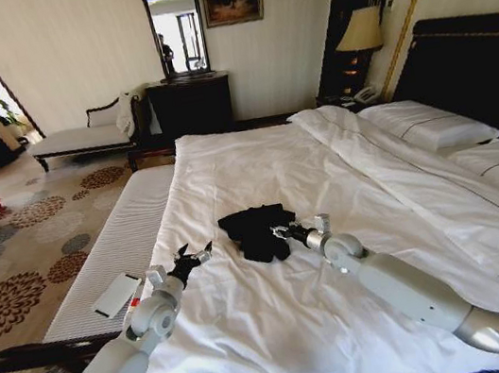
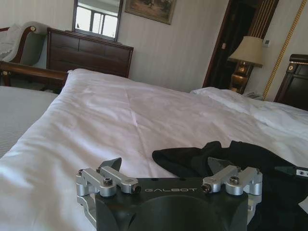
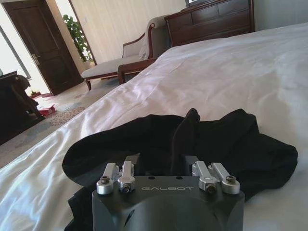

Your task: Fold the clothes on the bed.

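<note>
Closest to you in the head view are the two arms, grey-white tubes with chunky metal joints reaching out over the near end of the bed. Your left gripper hovers over bare white duvet just left of the clothes, apart from them, and its black fingers are spread wide; the left wrist view shows the silver linkages splayed out to both sides with a big gap between them. Your right gripper sits at the right edge of the black fabric. In the right wrist view the black body and silver linkages hang right over the garment, with a little peak of cloth standing up between the linkages, but the fingertips are buried in black-on-black so I can't tell if they're pinching it or just spread around it.

The clothes are a soft, matte black lump, bunched and creased, lying around the middle of the bed on the lower half of the duvet. The duvet itself is smooth white cotton with shallow wrinkles and a folded-back band running diagonally toward the pillows. Dark headboard behind those. Left of the bed there's a ribbed pale bench with a flat white card-like thing on it.
</note>
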Robot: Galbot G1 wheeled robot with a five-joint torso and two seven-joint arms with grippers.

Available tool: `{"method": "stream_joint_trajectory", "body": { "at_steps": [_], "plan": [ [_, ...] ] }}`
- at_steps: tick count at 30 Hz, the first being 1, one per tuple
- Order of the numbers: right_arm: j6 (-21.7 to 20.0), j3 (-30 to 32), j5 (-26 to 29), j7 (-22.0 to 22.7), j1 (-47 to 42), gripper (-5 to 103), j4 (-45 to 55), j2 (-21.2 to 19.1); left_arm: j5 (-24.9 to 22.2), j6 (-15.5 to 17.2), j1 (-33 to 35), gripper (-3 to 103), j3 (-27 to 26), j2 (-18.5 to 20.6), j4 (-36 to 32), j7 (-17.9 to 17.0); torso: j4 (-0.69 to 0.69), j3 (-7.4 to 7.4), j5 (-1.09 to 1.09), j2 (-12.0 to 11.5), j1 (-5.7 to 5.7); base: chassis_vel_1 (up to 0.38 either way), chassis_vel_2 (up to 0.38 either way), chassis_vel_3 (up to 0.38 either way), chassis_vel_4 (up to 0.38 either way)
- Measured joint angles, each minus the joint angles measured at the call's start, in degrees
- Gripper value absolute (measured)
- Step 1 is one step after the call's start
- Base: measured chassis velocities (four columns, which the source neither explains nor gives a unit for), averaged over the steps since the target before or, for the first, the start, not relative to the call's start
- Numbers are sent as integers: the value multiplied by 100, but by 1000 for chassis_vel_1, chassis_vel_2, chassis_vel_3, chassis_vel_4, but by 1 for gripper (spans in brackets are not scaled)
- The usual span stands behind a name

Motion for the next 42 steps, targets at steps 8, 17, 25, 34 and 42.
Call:
{"method": "stream_joint_trajectory", "body": {
  "at_steps": [8,17,25,34,42],
  "plan": [
    [-5,-111,-72,10,72,19,-118,29,-40,-3,10,100,-52,36,-116,-38,-1,0,0,0,0,0,0,0,0],
    [19,-124,-119,-8,86,1,-167,7,-58,-6,90,100,-153,55,-174,-63,0,0,0,0,0,0,0,0,0],
    [52,-83,-147,-5,54,0,-112,-44,-268,73,-148,100,79,101,-174,-90,1,0,0,0,0,0,0,0,0],
    [56,42,-98,24,-46,0,17,-142,-592,228,-939,100,696,-266,348,-208,-2,0,0,0,0,0,0,0,0],
    [56,87,-99,24,-87,0,12,-147,-744,289,-1367,103,998,-649,926,-239,0,1,1,0,0,0,0,0,0]
  ]
}}
